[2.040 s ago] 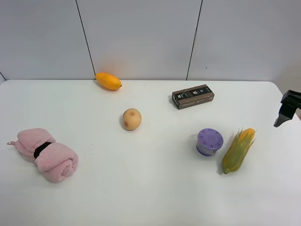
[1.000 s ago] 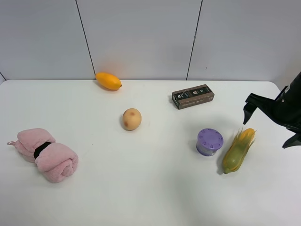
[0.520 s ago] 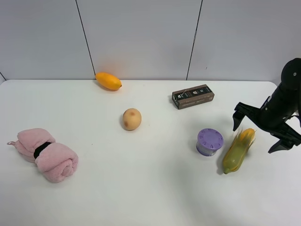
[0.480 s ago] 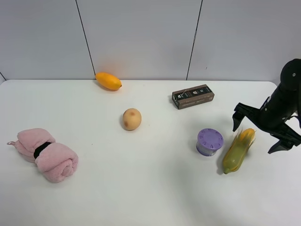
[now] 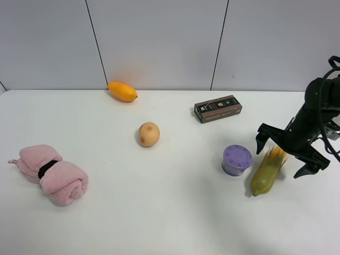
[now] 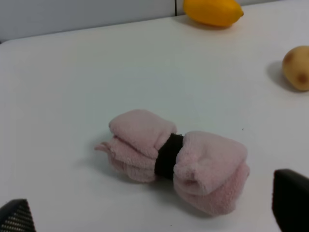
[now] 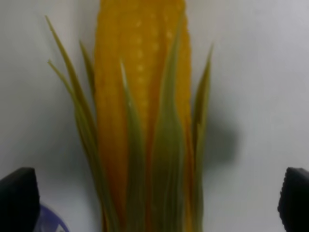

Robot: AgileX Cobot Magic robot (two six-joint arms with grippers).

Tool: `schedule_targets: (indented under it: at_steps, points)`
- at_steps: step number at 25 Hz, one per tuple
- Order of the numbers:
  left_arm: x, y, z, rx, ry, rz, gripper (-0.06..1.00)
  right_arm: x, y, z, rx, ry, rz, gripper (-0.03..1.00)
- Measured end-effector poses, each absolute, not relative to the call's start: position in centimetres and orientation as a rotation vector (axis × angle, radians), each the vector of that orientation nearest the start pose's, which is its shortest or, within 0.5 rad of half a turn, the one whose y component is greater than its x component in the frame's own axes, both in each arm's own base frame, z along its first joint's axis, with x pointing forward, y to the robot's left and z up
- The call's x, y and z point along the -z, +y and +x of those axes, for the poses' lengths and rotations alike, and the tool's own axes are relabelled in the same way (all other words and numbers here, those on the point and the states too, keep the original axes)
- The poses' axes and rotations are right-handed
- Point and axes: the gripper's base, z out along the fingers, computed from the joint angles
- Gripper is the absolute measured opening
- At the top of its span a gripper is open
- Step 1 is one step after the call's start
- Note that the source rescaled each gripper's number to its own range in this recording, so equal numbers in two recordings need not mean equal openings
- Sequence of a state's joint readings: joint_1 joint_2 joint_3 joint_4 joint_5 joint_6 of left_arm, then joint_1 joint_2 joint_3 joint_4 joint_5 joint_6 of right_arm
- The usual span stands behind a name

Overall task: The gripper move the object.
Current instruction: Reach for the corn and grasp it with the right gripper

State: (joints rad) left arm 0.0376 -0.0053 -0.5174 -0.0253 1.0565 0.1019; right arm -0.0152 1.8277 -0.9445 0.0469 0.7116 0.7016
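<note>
The toy corn cob [image 5: 267, 173] lies on the white table at the right, green husk toward the front and yellow tip toward the back. My right gripper [image 5: 281, 154] is open and low over the yellow tip, one finger on each side of it. In the right wrist view the corn [image 7: 145, 116] fills the middle, with the dark fingertips [image 7: 17, 199] of the right gripper [image 7: 154, 200] wide apart at both lower corners. My left gripper [image 6: 154, 212] is open and empty; it does not show in the exterior view.
A purple lidded cup [image 5: 237, 159] stands close to the left of the corn. A dark box [image 5: 218, 108], a potato [image 5: 149, 134] and a mango [image 5: 122, 91] lie farther back. A rolled pink towel [image 5: 52, 174] lies at the left, below the left gripper [image 6: 174, 159].
My right arm has come in from the right edge and dropped over the corn's yellow tip, fingers spread on either side. The corn and other objects have not moved.
</note>
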Motion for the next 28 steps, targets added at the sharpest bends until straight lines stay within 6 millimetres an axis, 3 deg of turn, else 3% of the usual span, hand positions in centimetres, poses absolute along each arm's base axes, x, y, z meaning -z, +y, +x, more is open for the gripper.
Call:
schedule_targets:
  at_steps: [14,28]
  points:
    - [-28.24,-0.23,-0.75,-0.059,2.017,0.066,1.0,-12.91,-0.21,31.22,-0.106,2.823,1.118,0.96]
    - [-28.24,-0.23,-0.75,-0.059,2.017,0.066,1.0,-12.87,-0.2,30.87,-0.089,2.854,1.142,0.83]
